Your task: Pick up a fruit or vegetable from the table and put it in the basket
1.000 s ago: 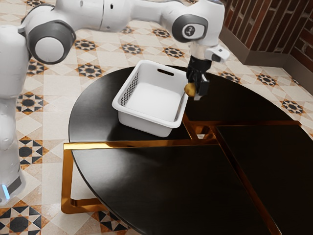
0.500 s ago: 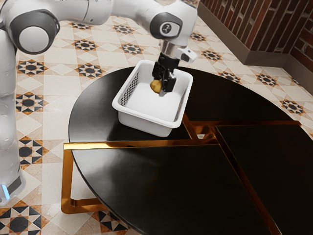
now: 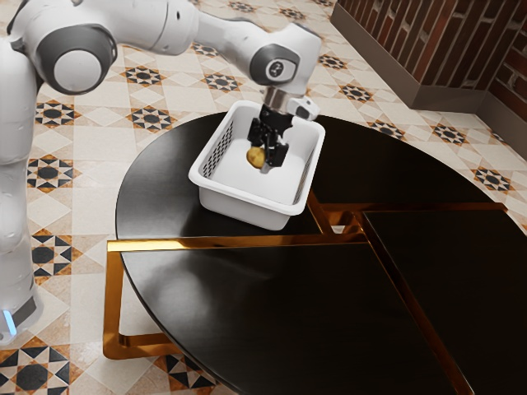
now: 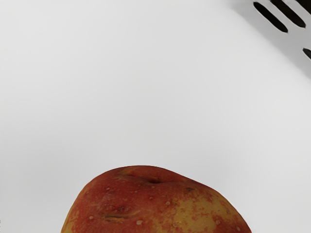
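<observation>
we had our black two-finger gripper [image 3: 267,155] down inside the white plastic basket [image 3: 244,205], its fingers spread, with the roundish red-and-yellow fruit [image 3: 256,156] between them. the fruit was within the basket's walls, low over the pale floor; whether it touched that floor, we could not tell. from our wrist we saw its mottled red skin and dimpled top, and the dark slots [image 4: 270,17] of the basket's side. the basket stood on the round black table [image 3: 247,304] with brassy metal strips [image 3: 189,243].
</observation>
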Controlling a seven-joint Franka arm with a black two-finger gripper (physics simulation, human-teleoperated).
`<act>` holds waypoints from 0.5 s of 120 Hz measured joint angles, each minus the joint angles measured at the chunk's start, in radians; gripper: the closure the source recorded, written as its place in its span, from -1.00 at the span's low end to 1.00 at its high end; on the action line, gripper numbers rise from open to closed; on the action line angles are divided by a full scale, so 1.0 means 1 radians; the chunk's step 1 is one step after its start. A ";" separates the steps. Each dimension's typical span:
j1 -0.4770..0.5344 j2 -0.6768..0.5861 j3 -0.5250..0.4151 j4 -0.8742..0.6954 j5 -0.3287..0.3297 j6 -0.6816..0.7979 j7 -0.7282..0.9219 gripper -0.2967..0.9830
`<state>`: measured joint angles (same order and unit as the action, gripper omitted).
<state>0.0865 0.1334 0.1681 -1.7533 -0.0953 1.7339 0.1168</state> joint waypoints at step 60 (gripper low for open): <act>0.001 0.012 -0.120 0.247 -0.063 0.017 0.040 -0.52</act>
<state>0.0870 0.1449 0.0481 -1.5064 -0.1585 1.7511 0.1569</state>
